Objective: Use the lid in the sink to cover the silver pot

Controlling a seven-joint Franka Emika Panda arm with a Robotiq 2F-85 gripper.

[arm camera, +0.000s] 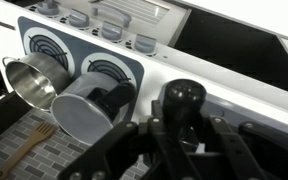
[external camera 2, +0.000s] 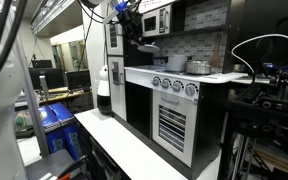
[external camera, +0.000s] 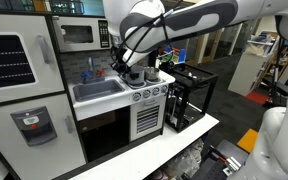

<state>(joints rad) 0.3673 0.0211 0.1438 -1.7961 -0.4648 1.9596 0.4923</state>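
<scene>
Dark end effector (arm camera: 181, 128) fingers fill the near bottom edge of the wrist view, with a round black knob (arm camera: 181, 97) between them. They are clamped on it and it belongs to the lid. Beyond, on the stove, the silver pot (arm camera: 32, 88) stands open at the left of that view, just beside a duller grey pot (arm camera: 84, 115) that hides part of a burner (arm camera: 112, 70). In an exterior view the arm hangs above the seam between the sink (external camera: 99, 90) and the stove, clear of the surface. By my judgement the job is unfinished, since the silver pot has no cover. To do the step well, carry the lid level and high enough to pass over the grey pot, then centre it over the silver rim before descending. Come straight down and let go only once it sits flat all round; the neighbour crowds that rim, so a skewed approach could nudge either pot
</scene>
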